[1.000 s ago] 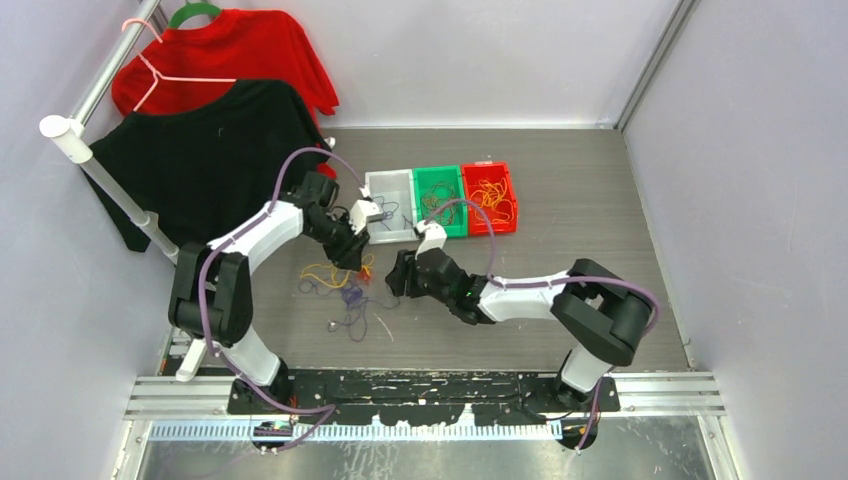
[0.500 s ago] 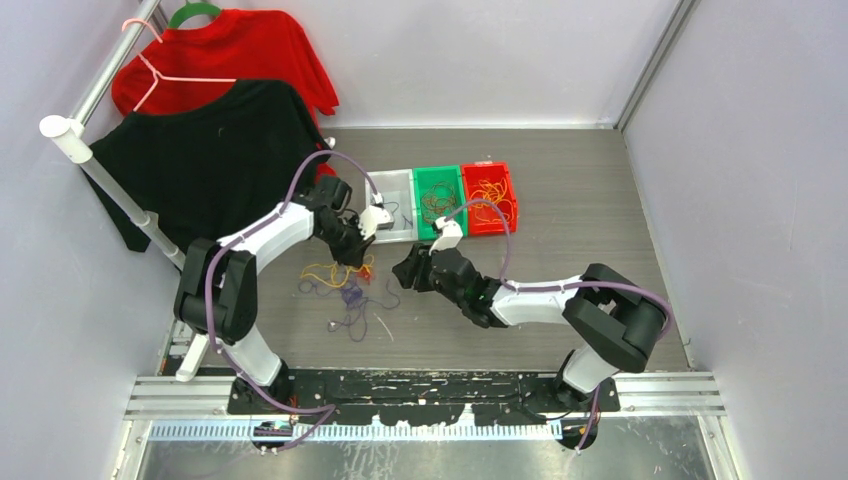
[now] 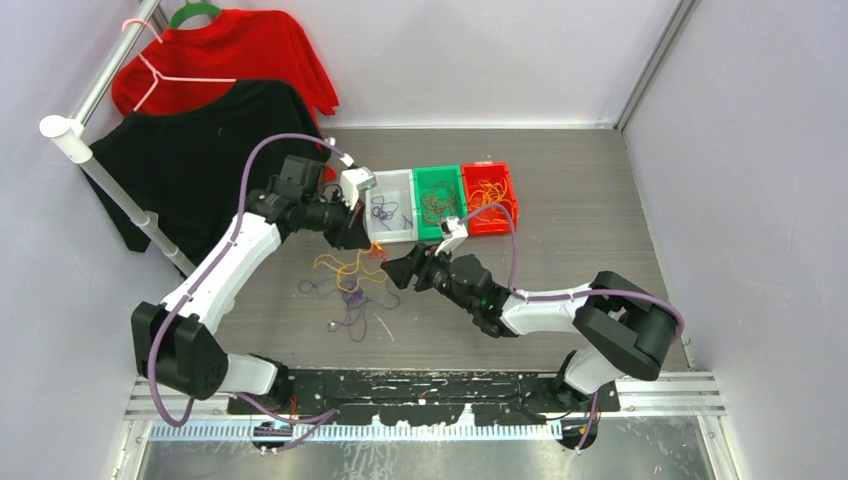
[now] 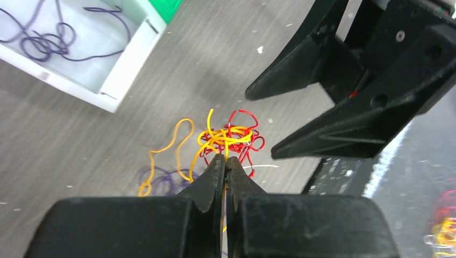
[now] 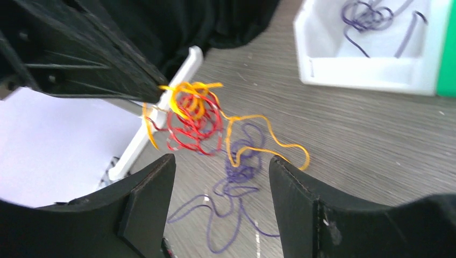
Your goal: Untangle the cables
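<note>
My left gripper [image 4: 226, 159] is shut on an orange cable that leads into a small knot of red and orange cables [image 4: 232, 140], held well above the table. In the top view the left gripper [image 3: 368, 246] hangs in front of the white bin [image 3: 404, 236]. My right gripper [image 3: 397, 272] stands open right beside the knot. Its fingertips [image 5: 161, 166] are spread, with the knot [image 5: 193, 115] ahead of them and nothing between them. Loose purple cables [image 5: 236, 174] and an orange strand [image 5: 269, 138] trail on the table [image 5: 376, 140] below. More purple and orange cables [image 3: 345, 290] lie in a heap.
Three bins stand in a row behind the grippers: the white one holds purple cables [image 4: 48, 40], the green one [image 3: 438, 200] dark ones, the red one [image 3: 490, 197] orange ones. A rail with a black shirt [image 3: 200, 160] and a red shirt [image 3: 225, 50] stands at the back left.
My left gripper has shut on the orange cable and risen toward the white bin, lifting the knot. The right gripper has opened wider and risen.
</note>
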Controlling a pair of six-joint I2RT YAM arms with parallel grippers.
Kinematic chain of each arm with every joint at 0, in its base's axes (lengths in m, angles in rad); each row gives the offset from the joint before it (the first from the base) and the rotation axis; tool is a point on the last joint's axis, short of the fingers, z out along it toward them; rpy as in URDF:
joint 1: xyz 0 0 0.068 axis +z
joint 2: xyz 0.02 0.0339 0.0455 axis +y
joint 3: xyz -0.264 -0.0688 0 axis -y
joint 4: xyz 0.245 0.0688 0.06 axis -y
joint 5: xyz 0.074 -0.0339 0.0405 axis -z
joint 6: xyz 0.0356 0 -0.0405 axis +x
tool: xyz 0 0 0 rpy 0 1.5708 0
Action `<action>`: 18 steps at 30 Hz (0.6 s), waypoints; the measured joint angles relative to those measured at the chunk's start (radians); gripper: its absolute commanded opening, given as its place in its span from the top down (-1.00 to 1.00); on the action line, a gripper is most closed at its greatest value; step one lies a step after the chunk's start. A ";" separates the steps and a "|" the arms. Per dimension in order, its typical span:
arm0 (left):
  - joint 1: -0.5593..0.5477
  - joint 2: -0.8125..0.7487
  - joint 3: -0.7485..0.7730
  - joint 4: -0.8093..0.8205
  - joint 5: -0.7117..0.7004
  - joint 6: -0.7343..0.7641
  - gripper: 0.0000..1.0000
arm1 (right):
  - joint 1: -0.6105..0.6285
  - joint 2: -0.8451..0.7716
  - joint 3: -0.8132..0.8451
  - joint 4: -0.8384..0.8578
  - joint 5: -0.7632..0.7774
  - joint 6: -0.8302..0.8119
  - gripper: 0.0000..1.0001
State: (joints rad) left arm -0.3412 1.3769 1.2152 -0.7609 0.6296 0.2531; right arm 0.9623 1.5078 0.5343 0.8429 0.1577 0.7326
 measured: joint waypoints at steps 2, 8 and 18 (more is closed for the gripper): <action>0.000 -0.014 0.000 -0.004 0.027 -0.058 1.00 | 0.010 -0.012 0.000 0.035 -0.005 -0.002 -0.38; 0.000 -0.031 -0.003 -0.009 0.070 -0.193 1.00 | 0.031 -0.032 0.000 0.103 -0.027 -0.009 -0.21; 0.000 -0.078 -0.006 -0.008 0.127 -0.301 1.00 | 0.034 -0.043 0.000 0.106 -0.028 -0.024 0.43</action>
State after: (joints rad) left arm -0.3412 1.2987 1.2087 -0.7689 0.7570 -0.0475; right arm 0.9958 1.4643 0.5346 0.9493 0.1295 0.7090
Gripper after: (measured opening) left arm 0.007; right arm 0.337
